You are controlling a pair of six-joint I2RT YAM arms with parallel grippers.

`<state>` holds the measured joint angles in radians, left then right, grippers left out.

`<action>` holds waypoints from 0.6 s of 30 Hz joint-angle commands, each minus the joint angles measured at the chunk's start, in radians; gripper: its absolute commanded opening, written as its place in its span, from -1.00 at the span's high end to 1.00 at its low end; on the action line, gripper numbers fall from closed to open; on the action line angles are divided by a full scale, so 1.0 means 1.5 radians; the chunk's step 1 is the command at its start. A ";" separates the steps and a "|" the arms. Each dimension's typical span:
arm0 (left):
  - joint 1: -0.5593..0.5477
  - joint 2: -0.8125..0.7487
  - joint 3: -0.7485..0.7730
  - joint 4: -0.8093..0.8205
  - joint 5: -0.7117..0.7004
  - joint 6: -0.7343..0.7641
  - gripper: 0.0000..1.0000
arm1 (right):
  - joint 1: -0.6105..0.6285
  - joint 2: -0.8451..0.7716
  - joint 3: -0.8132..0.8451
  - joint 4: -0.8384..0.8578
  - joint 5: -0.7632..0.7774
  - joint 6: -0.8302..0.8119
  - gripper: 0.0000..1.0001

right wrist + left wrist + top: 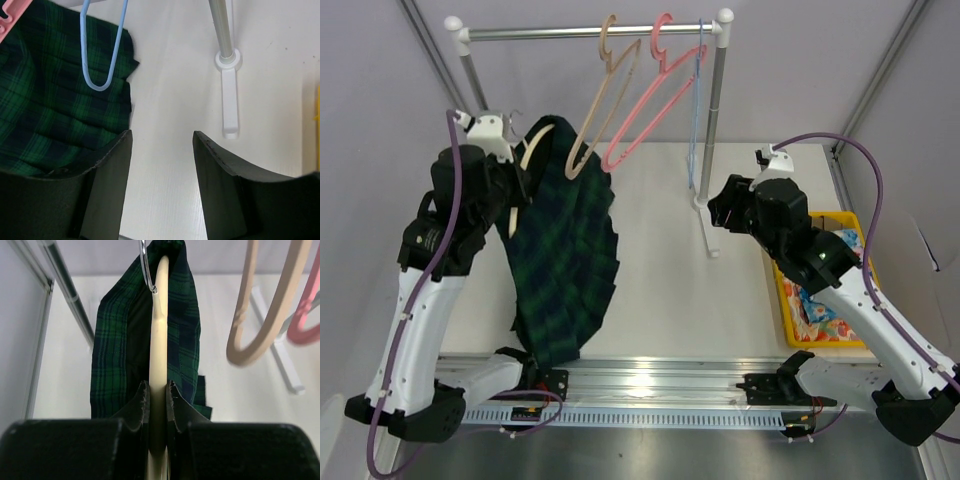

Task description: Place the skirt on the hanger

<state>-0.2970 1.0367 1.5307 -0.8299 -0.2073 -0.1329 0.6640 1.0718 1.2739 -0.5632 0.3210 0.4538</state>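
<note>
The green and navy plaid skirt (565, 270) hangs draped over the cream hanger (532, 150), held up above the table's left side. My left gripper (520, 178) is shut on the hanger; in the left wrist view the cream bar (158, 350) runs between the pads, with skirt (112, 350) on both sides and a metal hook (146, 267) at the top. My right gripper (720, 205) is open and empty above the table, near the rack's foot. The right wrist view shows the skirt's hem (45, 115) to the left of the open fingers (112, 175).
A clothes rack (590, 32) stands at the back with a tan hanger (600, 110), a pink hanger (645, 105) and a thin blue hanger (695, 110). The rack's post and foot (710, 225) stand mid-table. A yellow bin (788, 300) with floral cloth sits at the right.
</note>
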 commanded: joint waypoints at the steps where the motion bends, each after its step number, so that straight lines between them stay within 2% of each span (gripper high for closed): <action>1: 0.021 0.036 0.117 0.109 0.032 0.017 1.00 | -0.007 -0.018 0.005 0.020 -0.017 -0.018 -0.15; 7: 0.054 0.130 0.259 0.082 0.031 0.040 1.00 | -0.020 -0.026 0.005 0.021 -0.041 -0.032 -0.15; 11: 0.095 0.174 0.316 0.078 0.067 0.041 1.00 | -0.029 -0.028 0.009 0.020 -0.055 -0.042 -0.15; 18: 0.117 0.246 0.401 0.096 0.116 0.036 1.00 | -0.049 -0.033 0.011 0.037 -0.084 -0.049 -0.15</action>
<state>-0.1368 1.3960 2.0289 -0.8410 -0.0887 -0.0860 0.6006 1.0420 1.2739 -0.5568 0.2291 0.4061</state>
